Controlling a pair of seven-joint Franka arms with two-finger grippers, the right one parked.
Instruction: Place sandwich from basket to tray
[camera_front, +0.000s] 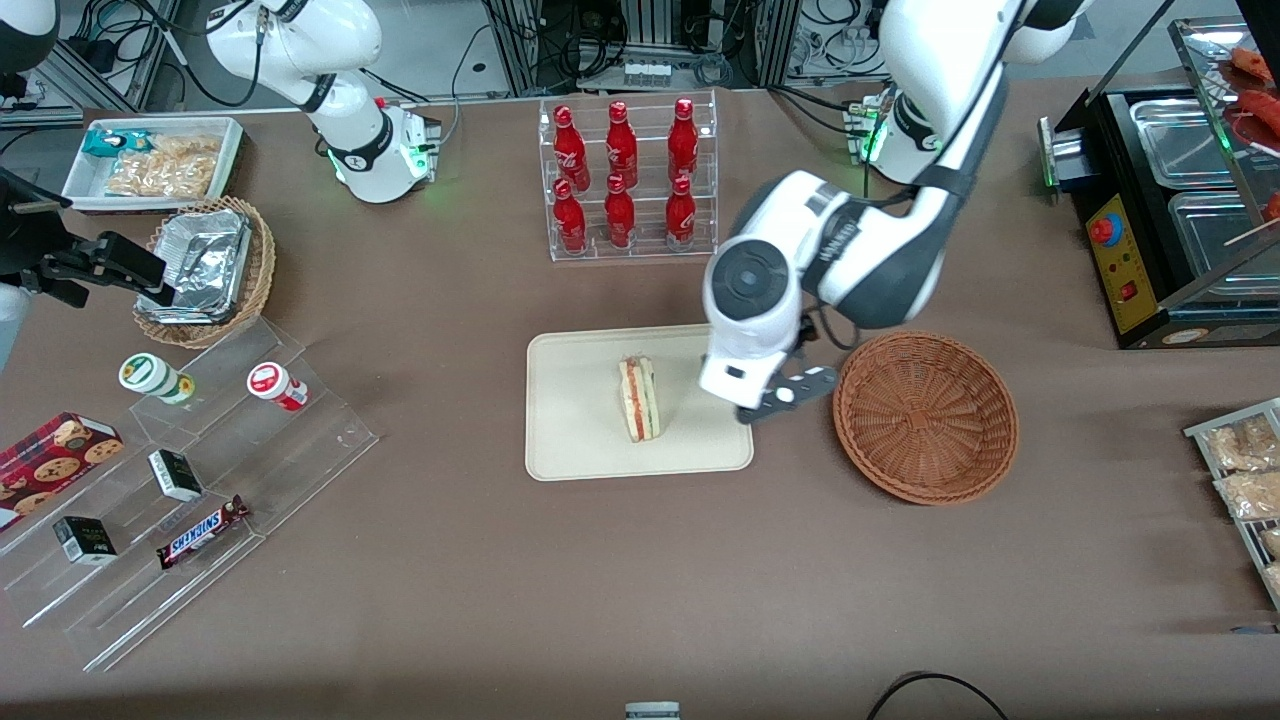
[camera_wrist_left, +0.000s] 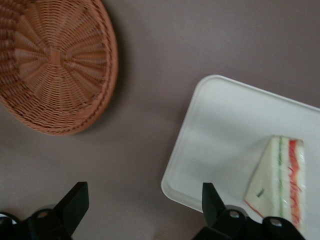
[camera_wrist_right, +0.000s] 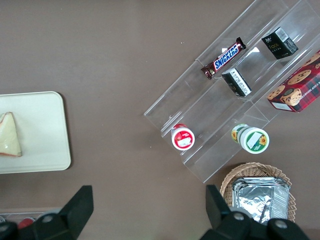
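Sandwich (camera_front: 638, 399) placed on tray (camera_front: 580, 440).
Wicker basket (camera_front: 926, 415) empty; gripper (camera_wrist_left: 145, 212) above tray edge, fingers spread, holding nothing.

We see a brown cloth-covered worktop (camera_front: 450, 580) carrying a flat cream-beige rectangular tray (camera_front: 580, 440) near its middle and, just beside it toward the working arm's end, a round reddish-brown woven wicker basket (camera_front: 925, 415); the end effector (camera_front: 790, 395) hangs over the gap between them, its fingers spread apart. Farther from the front camera than the tray stands a clear acrylic rack of red bottles (camera_front: 625, 180). Toward the parked arm's end we find a clear stepped acrylic display (camera_front: 190, 500), a lighter wicker basket with foil containers (camera_front: 205, 270) and a white bin of bagged snacks (camera_front: 155, 165), while a black food warmer (camera_front: 1170, 220) sits at the working arm's end.
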